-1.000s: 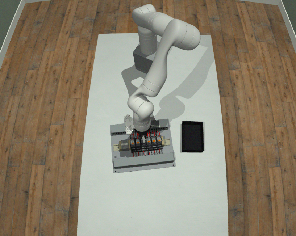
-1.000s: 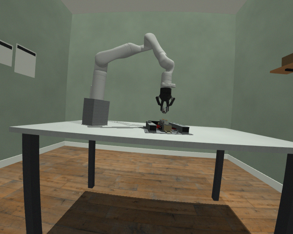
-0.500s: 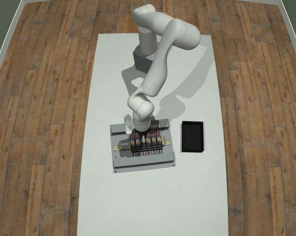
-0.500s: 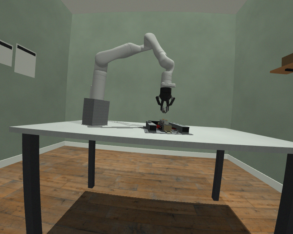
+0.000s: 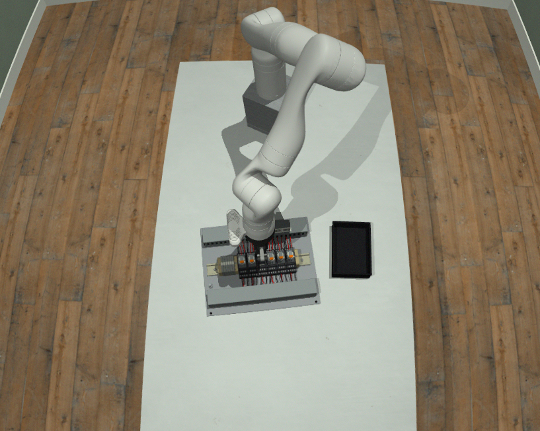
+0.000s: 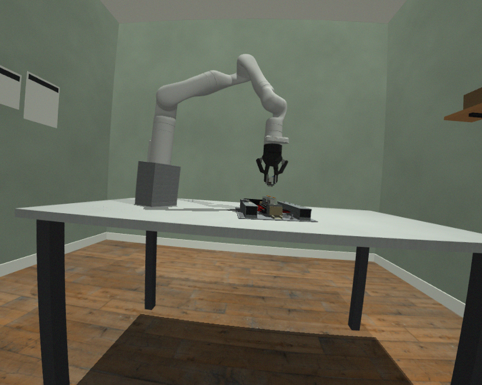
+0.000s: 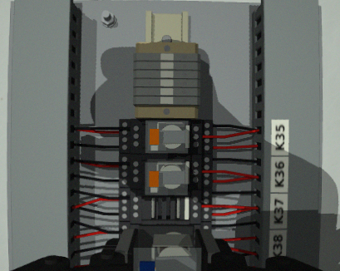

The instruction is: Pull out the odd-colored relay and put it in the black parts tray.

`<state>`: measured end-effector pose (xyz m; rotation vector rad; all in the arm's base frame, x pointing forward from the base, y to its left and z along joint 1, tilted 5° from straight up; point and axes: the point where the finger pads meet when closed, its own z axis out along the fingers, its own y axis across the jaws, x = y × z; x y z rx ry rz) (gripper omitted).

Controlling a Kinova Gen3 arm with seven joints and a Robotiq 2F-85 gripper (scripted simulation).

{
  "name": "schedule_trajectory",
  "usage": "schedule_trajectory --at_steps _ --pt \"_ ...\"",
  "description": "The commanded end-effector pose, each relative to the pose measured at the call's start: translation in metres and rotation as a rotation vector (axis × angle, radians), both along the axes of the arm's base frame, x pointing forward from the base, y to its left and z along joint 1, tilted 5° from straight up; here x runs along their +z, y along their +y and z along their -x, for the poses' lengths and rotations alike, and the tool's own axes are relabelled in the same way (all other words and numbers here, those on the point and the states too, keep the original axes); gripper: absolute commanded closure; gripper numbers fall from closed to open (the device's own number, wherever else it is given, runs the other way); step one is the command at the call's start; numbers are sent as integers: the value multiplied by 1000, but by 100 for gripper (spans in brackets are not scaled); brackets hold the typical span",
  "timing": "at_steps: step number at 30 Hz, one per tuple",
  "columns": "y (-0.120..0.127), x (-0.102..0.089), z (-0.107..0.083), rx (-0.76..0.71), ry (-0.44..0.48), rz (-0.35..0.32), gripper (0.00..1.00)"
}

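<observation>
The grey relay panel [image 5: 259, 272] lies flat on the white table. Its row of relays with orange buttons [image 5: 266, 258] has one empty socket, seen in the wrist view [image 7: 168, 208] beside label K37. My gripper [image 6: 270, 179] hangs well above the panel and is shut on the relay with the blue button [image 7: 167, 253]. That relay is clear of its socket. In the wrist view two orange-button relays [image 7: 168, 137] sit past the empty socket. The black parts tray [image 5: 351, 248] stands right of the panel and holds nothing.
The arm's grey base block [image 5: 261, 111] stands at the far end of the table. A tan and grey terminal block [image 7: 165, 79] sits on the rail beside the relays. Red and black wires run to slotted ducts on both sides.
</observation>
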<state>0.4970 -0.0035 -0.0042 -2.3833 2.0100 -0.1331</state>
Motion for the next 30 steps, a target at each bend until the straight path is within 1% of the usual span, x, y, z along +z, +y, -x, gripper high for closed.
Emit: schedule_trajectory --at_steps 1,20,30 --pt "0 1 -1 0 -2 0 100" --pt "1 1 0 0 -2 0 100" --pt "10 0 1 0 -2 0 100"
